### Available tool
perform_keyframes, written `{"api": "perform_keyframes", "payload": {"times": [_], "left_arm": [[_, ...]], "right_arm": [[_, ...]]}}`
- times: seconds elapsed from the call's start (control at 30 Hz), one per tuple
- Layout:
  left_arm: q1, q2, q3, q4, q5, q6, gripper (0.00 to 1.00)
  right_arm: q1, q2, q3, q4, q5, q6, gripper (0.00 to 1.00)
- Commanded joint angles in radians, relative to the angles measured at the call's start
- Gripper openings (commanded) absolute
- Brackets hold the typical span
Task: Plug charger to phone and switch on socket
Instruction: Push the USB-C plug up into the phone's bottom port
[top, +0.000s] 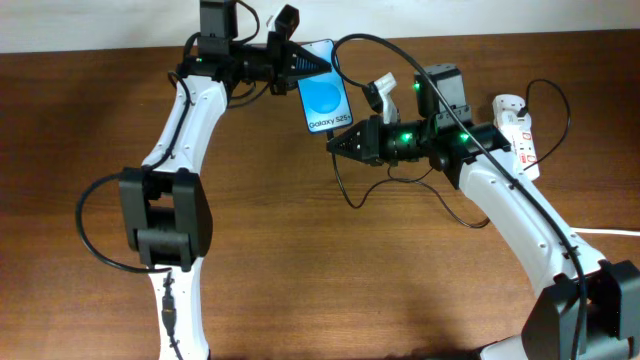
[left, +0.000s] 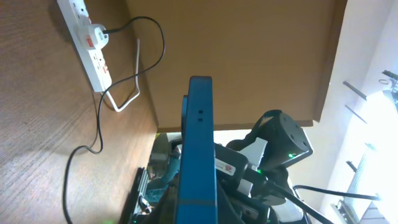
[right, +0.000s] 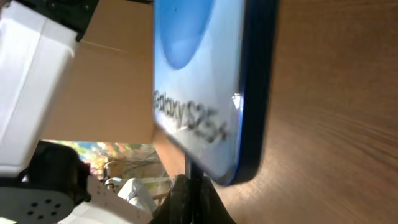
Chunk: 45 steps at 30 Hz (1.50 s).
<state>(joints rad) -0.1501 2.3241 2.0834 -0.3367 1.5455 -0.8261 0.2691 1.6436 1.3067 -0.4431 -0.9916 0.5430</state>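
Observation:
My left gripper (top: 300, 62) is shut on the top of the phone (top: 326, 96) and holds it tilted above the table, blue "Galaxy S25+" screen up. The left wrist view shows the phone edge-on (left: 199, 137). My right gripper (top: 335, 144) is shut on the charger plug tip (right: 189, 167), which sits right at the phone's lower edge (right: 205, 93). I cannot tell whether the tip is inside the port. The thin black charger cable (top: 348, 190) loops over the table to an adapter (left: 93, 35) in the white socket strip (top: 516, 128).
The socket strip (left: 93, 59) lies at the table's far right with its thick white cord (left: 124, 99) trailing off. The loose charger cable (left: 99, 124) crosses the wood between the arms. The right arm's white links (top: 520, 220) stretch from the front right corner.

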Motion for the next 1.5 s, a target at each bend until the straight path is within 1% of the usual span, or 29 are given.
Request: {"api": "perform_keyframes", "payload": {"times": [0.0, 0.07, 0.17, 0.3, 0.7, 1.03, 1.2, 1.47], "left_arm": [[0.023, -0.055, 0.010, 0.005, 0.029, 0.012, 0.00], [0.043, -0.055, 0.010, 0.005, 0.029, 0.012, 0.00], [0.050, -0.055, 0.010, 0.005, 0.029, 0.012, 0.00], [0.050, -0.055, 0.010, 0.005, 0.029, 0.012, 0.00], [0.006, -0.055, 0.010, 0.005, 0.029, 0.012, 0.00], [0.004, -0.055, 0.010, 0.002, 0.029, 0.012, 0.00], [0.004, -0.055, 0.010, 0.002, 0.029, 0.012, 0.00], [0.004, -0.055, 0.010, 0.002, 0.029, 0.012, 0.00]], "right_arm": [[0.005, 0.002, -0.002, -0.018, -0.053, -0.006, 0.04], [0.005, 0.002, -0.002, -0.052, -0.052, -0.031, 0.04], [0.005, 0.002, -0.002, -0.054, -0.053, -0.034, 0.04], [0.005, 0.002, -0.002, -0.011, -0.053, -0.037, 0.04], [0.005, 0.002, -0.002, 0.009, -0.052, -0.037, 0.04], [0.003, 0.002, -0.002, 0.013, -0.044, -0.036, 0.04], [-0.032, 0.002, -0.002, 0.008, -0.055, -0.029, 0.04], [-0.034, 0.002, -0.002, -0.001, -0.055, -0.029, 0.04]]}}
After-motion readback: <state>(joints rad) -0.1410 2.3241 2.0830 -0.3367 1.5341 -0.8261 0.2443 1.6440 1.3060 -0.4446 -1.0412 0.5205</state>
